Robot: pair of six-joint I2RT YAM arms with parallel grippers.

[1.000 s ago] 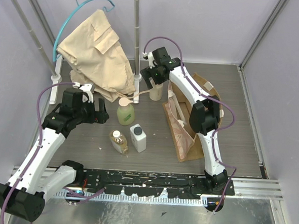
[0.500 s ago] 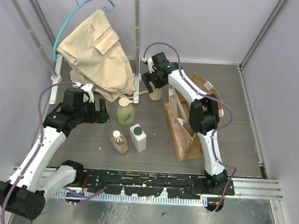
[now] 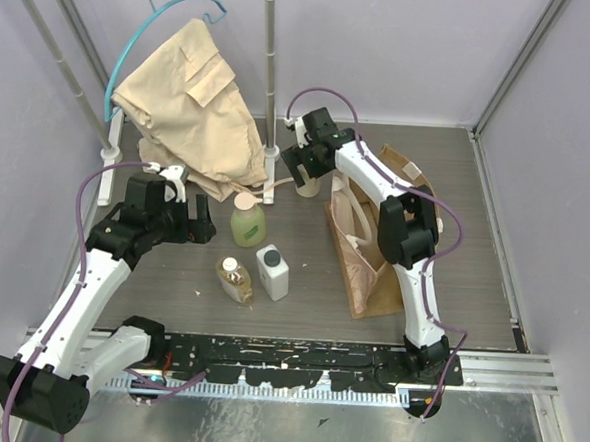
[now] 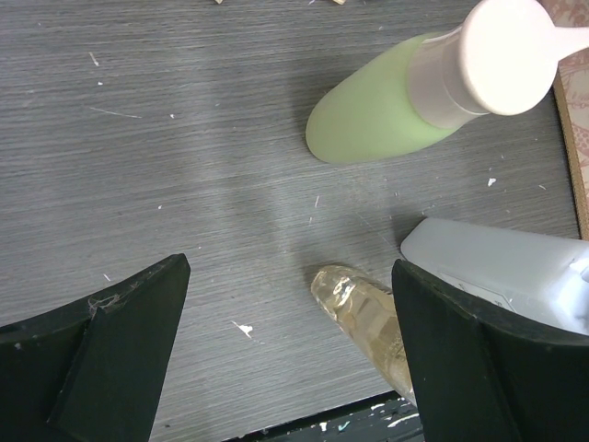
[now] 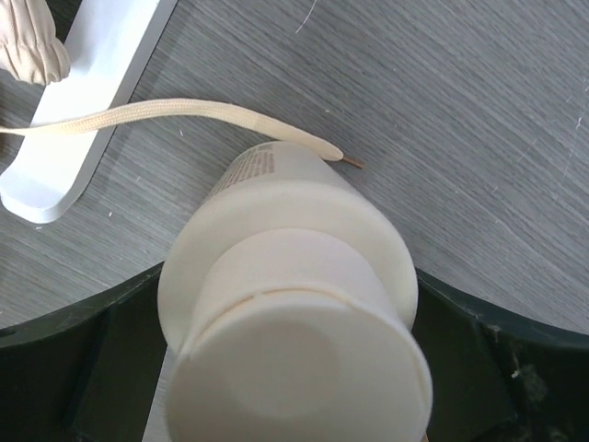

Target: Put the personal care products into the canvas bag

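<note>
A cream round-capped bottle [image 5: 290, 313] stands upright beside the clothes rack's foot. My right gripper [image 5: 290, 368] is open, one finger on each side of the bottle; I cannot tell if they touch it. From above, the right gripper [image 3: 304, 167] sits over that bottle [image 3: 306, 189]. The green-yellow bottle [image 3: 247, 222], the white rectangular bottle [image 3: 272, 272] and the amber bottle [image 3: 235, 279] stand mid-table. My left gripper [image 3: 202, 221] hangs open left of them. In its wrist view the left gripper [image 4: 290, 359] has the amber bottle [image 4: 363, 322] near its right finger. The canvas bag [image 3: 365, 260] stands to the right.
A beige garment [image 3: 187, 104] hangs from a teal hanger on the clothes rack at the back left. Its pale drawstring [image 5: 184, 110] trails across the rack's white foot [image 5: 87, 120] to the cream bottle. Purple walls close in both sides.
My right gripper has moved a little right and come down around the cream bottle. The left arm and the other bottles have not moved.
</note>
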